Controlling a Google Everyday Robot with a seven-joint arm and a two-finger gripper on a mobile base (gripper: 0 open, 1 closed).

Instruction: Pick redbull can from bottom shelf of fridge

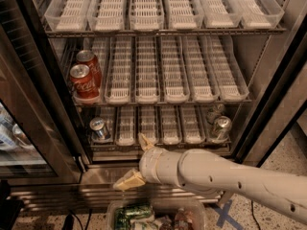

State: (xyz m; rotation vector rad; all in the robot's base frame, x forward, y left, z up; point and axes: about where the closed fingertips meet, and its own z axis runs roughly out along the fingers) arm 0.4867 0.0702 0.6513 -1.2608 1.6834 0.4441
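reaching well means steering the gripper, fingers spread wide and empty near the fridge sill, left and farther in to straddle the redbull can standing upright at the left end of the bottom shelf.

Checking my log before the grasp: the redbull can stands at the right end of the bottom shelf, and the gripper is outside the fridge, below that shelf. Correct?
Not quite. The camera view shows the redbull can at the left end of the bottom shelf; the gripper, jaws open, is indeed outside the fridge, below that shelf.
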